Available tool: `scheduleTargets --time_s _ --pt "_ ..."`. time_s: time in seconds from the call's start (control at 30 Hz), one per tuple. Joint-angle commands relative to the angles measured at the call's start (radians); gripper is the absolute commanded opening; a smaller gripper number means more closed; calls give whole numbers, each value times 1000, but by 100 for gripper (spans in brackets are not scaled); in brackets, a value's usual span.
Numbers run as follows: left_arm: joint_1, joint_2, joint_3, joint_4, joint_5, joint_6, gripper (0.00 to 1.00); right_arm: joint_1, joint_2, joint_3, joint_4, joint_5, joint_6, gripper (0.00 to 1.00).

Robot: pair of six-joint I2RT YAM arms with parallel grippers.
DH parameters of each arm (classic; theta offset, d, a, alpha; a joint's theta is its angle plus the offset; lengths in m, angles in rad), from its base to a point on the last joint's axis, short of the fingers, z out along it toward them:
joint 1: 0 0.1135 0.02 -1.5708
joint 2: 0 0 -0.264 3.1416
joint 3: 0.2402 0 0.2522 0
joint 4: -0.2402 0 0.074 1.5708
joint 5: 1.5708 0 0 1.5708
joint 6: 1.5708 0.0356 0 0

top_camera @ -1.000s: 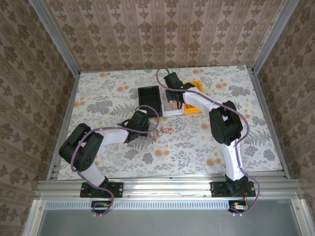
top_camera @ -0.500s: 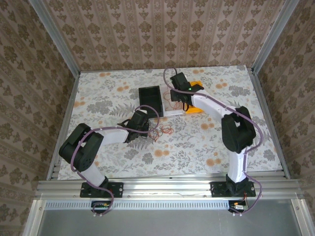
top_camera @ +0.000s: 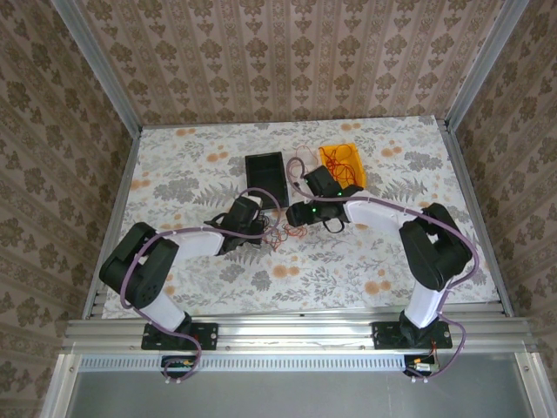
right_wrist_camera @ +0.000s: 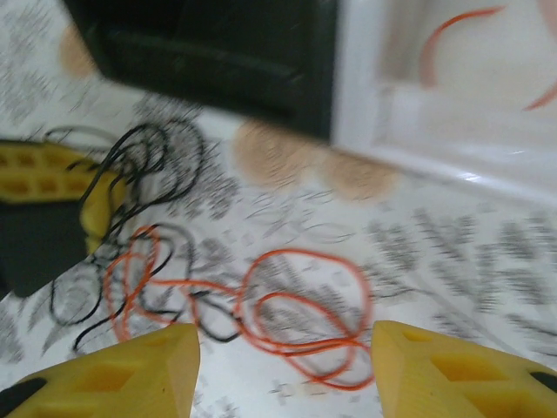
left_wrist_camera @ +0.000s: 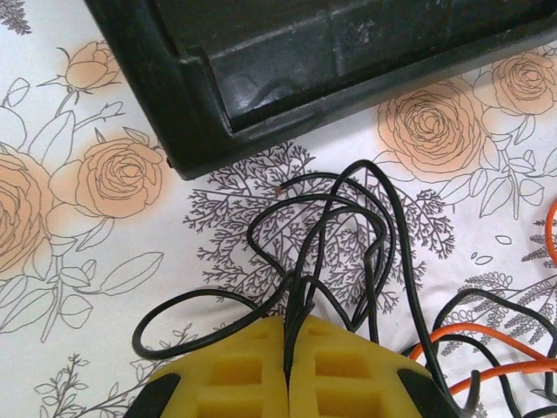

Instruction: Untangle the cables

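Observation:
The cables (top_camera: 283, 233) are a loose tangle of thin orange-red and black wires on the flowered table, just in front of the black bin (top_camera: 267, 178). My left gripper (top_camera: 261, 229) sits at the tangle's left edge. In the left wrist view its yellow fingers (left_wrist_camera: 348, 374) are pressed together on a strand of black wire (left_wrist_camera: 348, 218), and orange wire (left_wrist_camera: 496, 348) lies to the right. My right gripper (right_wrist_camera: 285, 370) hovers open over the tangle's right side, with an orange loop (right_wrist_camera: 305, 305) lying on the table between its fingertips, untouched.
Behind the tangle stand the black bin (right_wrist_camera: 218, 52), a white bin (right_wrist_camera: 418, 113) holding a bit of orange wire, and a yellow bin (top_camera: 341, 165) with red wires in it. Metal rails border the table (top_camera: 174, 174) on the left, right and front.
My right arm has swung from above the white and yellow bins down toward the tangle, and its jaws have opened. The left arm has stayed put, still clamped on the wire.

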Motion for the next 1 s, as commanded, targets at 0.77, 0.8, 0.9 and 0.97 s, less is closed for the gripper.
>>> scheduleTargets --time_s 0.77,0.8,0.9,0.97 --pt "17 -7 1 -4 43 16 0 1 188 122 93 -135 2 26" --pt "18 -7 1 -4 45 16 0 1 187 118 99 -137 5 22" --pt "20 -8 -1 -4 48 16 0 0 179 104 116 -139 8 14" --pt "22 -7 -2 -5 49 13 0 -2 172 101 118 -128 9 9"
